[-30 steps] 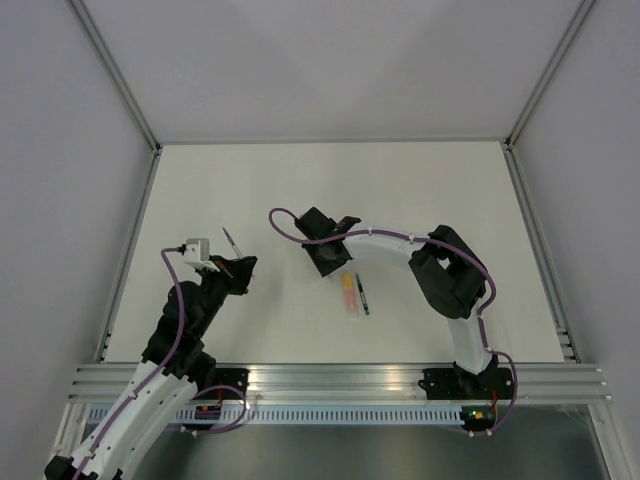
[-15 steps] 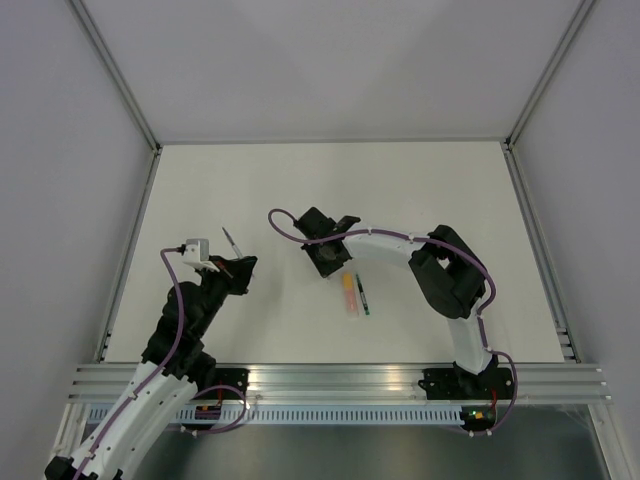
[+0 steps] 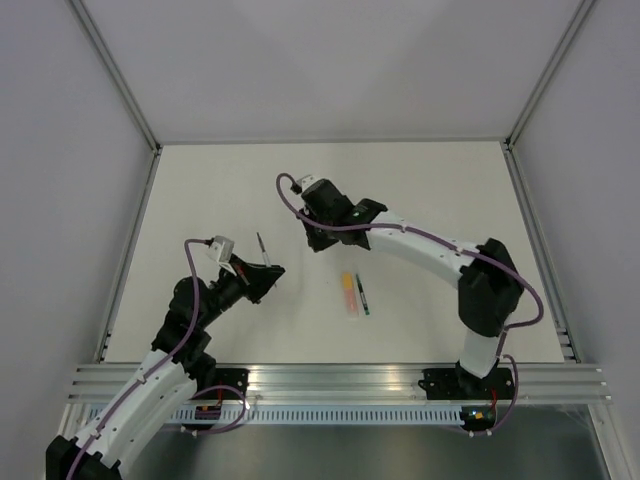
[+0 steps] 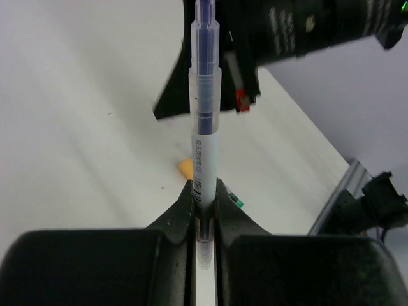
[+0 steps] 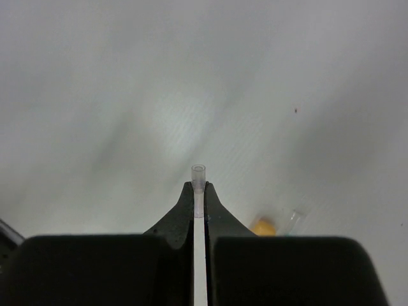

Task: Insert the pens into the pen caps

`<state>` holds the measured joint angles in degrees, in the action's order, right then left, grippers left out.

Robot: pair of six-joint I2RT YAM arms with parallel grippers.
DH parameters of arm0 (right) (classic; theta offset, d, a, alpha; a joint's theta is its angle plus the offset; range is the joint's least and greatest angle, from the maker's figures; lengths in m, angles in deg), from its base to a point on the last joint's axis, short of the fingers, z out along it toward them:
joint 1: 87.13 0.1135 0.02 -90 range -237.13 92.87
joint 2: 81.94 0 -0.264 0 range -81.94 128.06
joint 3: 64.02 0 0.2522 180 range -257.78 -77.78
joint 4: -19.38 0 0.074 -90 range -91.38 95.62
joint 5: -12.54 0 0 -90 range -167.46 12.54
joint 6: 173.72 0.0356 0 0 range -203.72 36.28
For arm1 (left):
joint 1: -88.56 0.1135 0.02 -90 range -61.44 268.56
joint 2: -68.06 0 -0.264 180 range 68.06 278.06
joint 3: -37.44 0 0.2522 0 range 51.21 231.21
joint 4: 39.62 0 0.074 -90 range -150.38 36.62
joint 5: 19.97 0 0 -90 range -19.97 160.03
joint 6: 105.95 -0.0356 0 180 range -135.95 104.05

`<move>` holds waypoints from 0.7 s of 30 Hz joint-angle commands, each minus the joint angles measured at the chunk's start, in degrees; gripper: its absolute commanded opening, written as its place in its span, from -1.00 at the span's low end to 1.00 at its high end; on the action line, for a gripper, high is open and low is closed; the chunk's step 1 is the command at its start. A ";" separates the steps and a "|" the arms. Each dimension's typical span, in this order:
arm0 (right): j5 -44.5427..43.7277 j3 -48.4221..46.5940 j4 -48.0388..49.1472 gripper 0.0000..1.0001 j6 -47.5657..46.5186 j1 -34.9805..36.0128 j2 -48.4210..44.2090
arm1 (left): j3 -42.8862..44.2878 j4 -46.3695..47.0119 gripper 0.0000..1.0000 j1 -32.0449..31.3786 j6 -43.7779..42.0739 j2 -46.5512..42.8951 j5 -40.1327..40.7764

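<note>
My left gripper is shut on a thin pen with a clear-white barrel and a blue core. In the left wrist view the pen sticks straight out from my left gripper towards the right arm's black wrist. My right gripper is shut on a tiny clear tube cap, whose open end pokes just past my right gripper. A pale orange pen and a dark pen with green ends lie side by side on the table. Their ends also show in the right wrist view.
The white table is walled by grey panels with metal corner posts. An aluminium rail runs along the near edge by the arm bases. The two lying pens are between the grippers and the rail.
My left gripper has moved right, towards the middle, carrying the pen. My right arm has stretched out and its gripper has moved farther back, away from the two lying pens.
</note>
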<state>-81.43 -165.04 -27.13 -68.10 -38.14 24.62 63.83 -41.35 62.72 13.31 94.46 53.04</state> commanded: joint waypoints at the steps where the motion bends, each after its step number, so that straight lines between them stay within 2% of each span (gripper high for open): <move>1: -1.30 0.31 11.89 -1.00 2.66 0.93 -14.50 | -0.84 13.35 -0.95 0.01 0.80 0.85 -14.89; 5: 0.70 10.08 28.85 -1.00 3.19 1.81 -25.16 | -2.68 22.49 -0.95 0.01 4.13 2.87 -23.41; 6: 2.02 12.01 35.76 -1.00 3.19 1.90 -28.05 | -2.86 25.82 -0.95 0.01 4.84 3.40 -24.57; 12: 9.06 20.28 51.26 -1.00 5.56 3.56 -33.08 | -3.66 33.05 -0.95 -0.08 8.45 6.56 -29.85; 21: 11.52 23.28 59.55 -1.00 7.50 7.25 -31.25 | -4.18 36.13 -0.95 -0.08 10.47 6.48 -31.26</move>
<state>-72.58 -141.85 24.38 -62.22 -32.06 -6.99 60.13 -10.07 62.72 21.94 101.15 24.19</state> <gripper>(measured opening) 0.020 0.100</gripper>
